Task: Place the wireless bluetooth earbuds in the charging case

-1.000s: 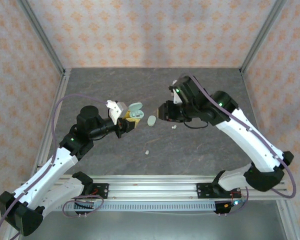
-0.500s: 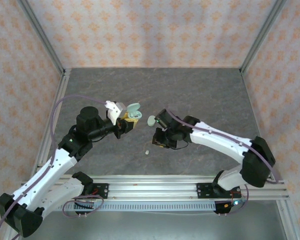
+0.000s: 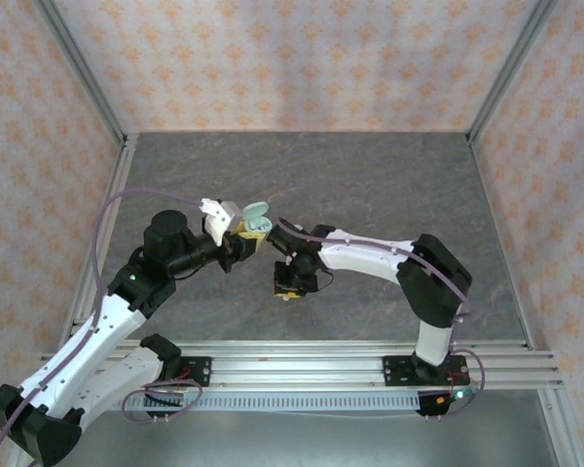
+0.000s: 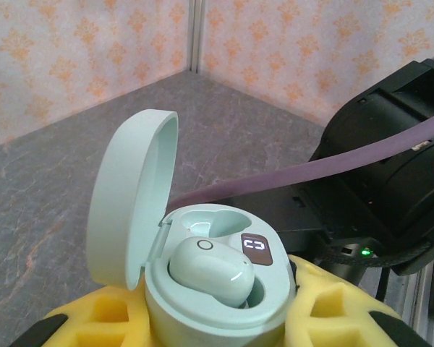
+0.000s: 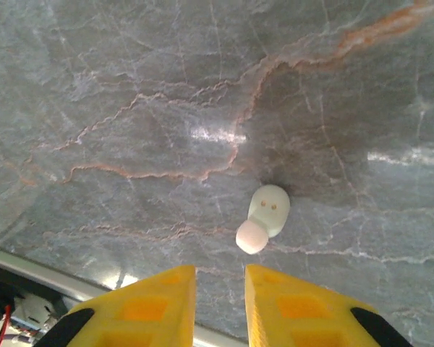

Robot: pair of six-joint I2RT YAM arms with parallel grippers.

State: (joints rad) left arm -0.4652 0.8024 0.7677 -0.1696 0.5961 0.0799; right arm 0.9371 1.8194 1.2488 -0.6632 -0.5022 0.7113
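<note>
My left gripper (image 3: 243, 233) is shut on the pale mint charging case (image 4: 217, 303), held between its yellow pads (image 4: 333, 311) above the table. The lid (image 4: 130, 202) stands open. One earbud (image 4: 211, 269) sits in the near socket, and the far socket (image 4: 210, 220) is empty. My right gripper (image 3: 290, 284) points down at the table in front of the case (image 3: 258, 223) and slightly right of it. In the right wrist view a loose earbud (image 5: 264, 215) lies on the grey stone surface, contacts up, just beyond my right gripper (image 5: 220, 289) and slightly right of it. Its jaws stand narrowly open with nothing between them.
The aluminium rail (image 3: 292, 355) runs along the near table edge, in front of the right gripper, and shows as a pale strip (image 5: 29, 264). The right arm's black body (image 4: 390, 144) and purple cable (image 4: 311, 173) pass close behind the held case. Wallpapered walls enclose the table.
The right arm has swung from the back centre toward the near left and come down over the loose earbud. The left arm with the case has barely moved.
</note>
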